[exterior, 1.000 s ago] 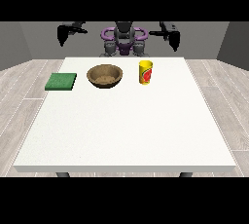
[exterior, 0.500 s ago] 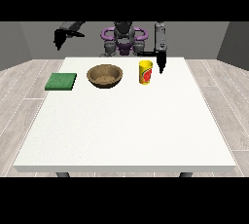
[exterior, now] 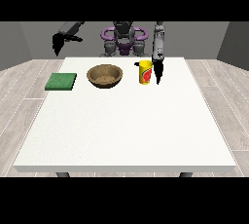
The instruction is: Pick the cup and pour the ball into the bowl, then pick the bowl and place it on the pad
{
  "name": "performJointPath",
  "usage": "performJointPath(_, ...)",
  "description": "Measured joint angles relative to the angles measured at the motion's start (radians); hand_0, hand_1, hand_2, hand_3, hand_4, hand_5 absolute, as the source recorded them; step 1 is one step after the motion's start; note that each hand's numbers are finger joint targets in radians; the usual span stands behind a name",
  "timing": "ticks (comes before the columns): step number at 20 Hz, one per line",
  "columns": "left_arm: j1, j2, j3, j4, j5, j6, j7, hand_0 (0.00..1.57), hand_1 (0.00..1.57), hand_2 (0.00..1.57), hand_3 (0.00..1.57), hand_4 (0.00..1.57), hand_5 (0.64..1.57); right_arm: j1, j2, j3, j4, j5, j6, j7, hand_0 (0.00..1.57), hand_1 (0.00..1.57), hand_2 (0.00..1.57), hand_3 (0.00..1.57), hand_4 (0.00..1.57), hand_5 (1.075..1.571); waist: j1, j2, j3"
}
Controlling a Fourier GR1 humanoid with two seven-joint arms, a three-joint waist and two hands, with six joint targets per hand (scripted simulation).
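The yellow cup (exterior: 145, 72) is seen standing upright on the white table (exterior: 126, 121), toward the far edge, and everything else can be placed from it. Just beside the cup, on the side of the view's right, the hand at the view's right (exterior: 158, 72) is held low with its dark fingers pointed down at the tabletop; a narrow gap is visible between hand and cup, so no contact is shown. The fingers appear straight rather than curled, and nothing is held in them. The brown bowl (exterior: 104, 76) is set near the cup on the opposite side, toward the view's left, resting flat on the table with its opening up. Farther from the cup in that same direction, beyond the bowl, the green pad (exterior: 61, 81) is laid flat close to the table's edge. The ball cannot be made out inside the cup from here. Well apart from the cup, raised above and beyond the pad, the hand at the view's left (exterior: 58, 43) is carried in the air off the table's corner; whether its fingers are open or closed cannot be told.
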Motion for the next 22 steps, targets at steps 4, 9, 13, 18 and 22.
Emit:
performJointPath(4,-0.039,0.007,0.023,0.106,0.005,0.006,-0.085,0.0,0.0,0.0,0.0,0.0,1.524,0.001,0.02,0.015,-0.001,0.021,-0.01,-0.02,0.0,0.0,0.0,0.0,0.0,1.571,-0.007,0.018,-0.0001)
performJointPath(9,-0.088,0.019,0.044,0.191,0.015,0.011,-0.146,1.02,1.02,1.1,0.89,1.47,0.776,-0.017,0.002,-0.001,0.01,0.015,0.006,-0.033,0.0,0.0,0.0,0.0,0.0,1.57,-0.02,0.038,0.0038)
performJointPath(13,-0.062,0.022,0.005,0.183,-0.077,0.158,-0.195,1.32,1.32,1.57,1.57,1.45,1.245,-0.031,-0.013,-0.012,0.011,0.003,0.015,-0.024,0.0,0.0,0.0,0.0,0.0,1.57,-0.043,0.036,0.0119)
performJointPath(18,-0.057,0.014,-0.006,0.177,-0.128,0.287,-0.202,1.33,1.33,1.57,1.57,1.5,1.245,-0.038,-0.036,-0.029,0.031,-0.004,0.033,-0.028,0.0,0.0,0.0,0.0,0.0,1.57,-0.056,0.032,0.0146)
performJointPath(22,-0.075,0.028,-0.056,0.2,-0.185,0.308,-0.098,1.35,1.35,1.57,1.57,1.55,1.306,-0.032,-0.065,-0.059,0.106,-0.018,0.052,-0.005,0.0,0.0,0.0,0.0,0.0,1.57,-0.025,-0.05,0.0068)
